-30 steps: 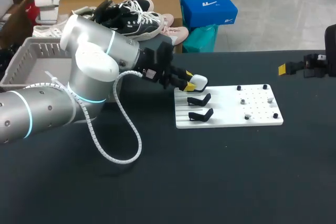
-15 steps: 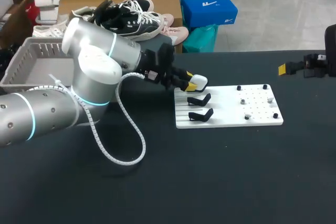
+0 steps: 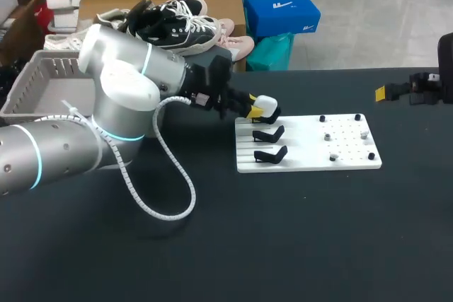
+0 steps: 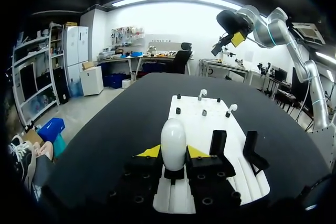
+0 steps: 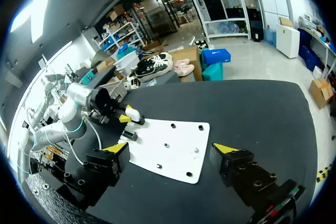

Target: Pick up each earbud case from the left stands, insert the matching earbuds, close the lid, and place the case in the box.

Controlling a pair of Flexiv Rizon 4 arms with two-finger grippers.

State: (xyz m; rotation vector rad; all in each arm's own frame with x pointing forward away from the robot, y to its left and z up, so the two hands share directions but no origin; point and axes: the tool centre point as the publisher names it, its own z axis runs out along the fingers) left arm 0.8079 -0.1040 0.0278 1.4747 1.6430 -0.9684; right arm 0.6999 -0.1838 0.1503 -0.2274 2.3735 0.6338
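At the left end of the white board [image 3: 311, 148], the left claw [image 3: 258, 109] is clamped on a white earbud case [image 3: 265, 103], one yellow tip pressed to each side of it. The wrist view confirms this: the case [image 4: 173, 141] stands upright between the two fingers, rounded end pointing away from the wrist. It cannot be established whether the case touches the black holder beneath it. Just beside it on the board, toward the near edge, stand two black stands [image 3: 270, 134] [image 3: 271, 154], one behind the other. Several small pieces [image 3: 329, 136] sit on the board's right half; they are too small to identify. The board lies flat on the dark worktop [image 3: 283, 238]. A grey basket [image 3: 53, 68] sits at the worktop's far left, behind the left arm [image 3: 120, 97], well apart from the board. The right claw [image 5: 172, 150] is wide, with nothing between its fingers, and hangs above the worktop's right side, well apart from the board and the case.
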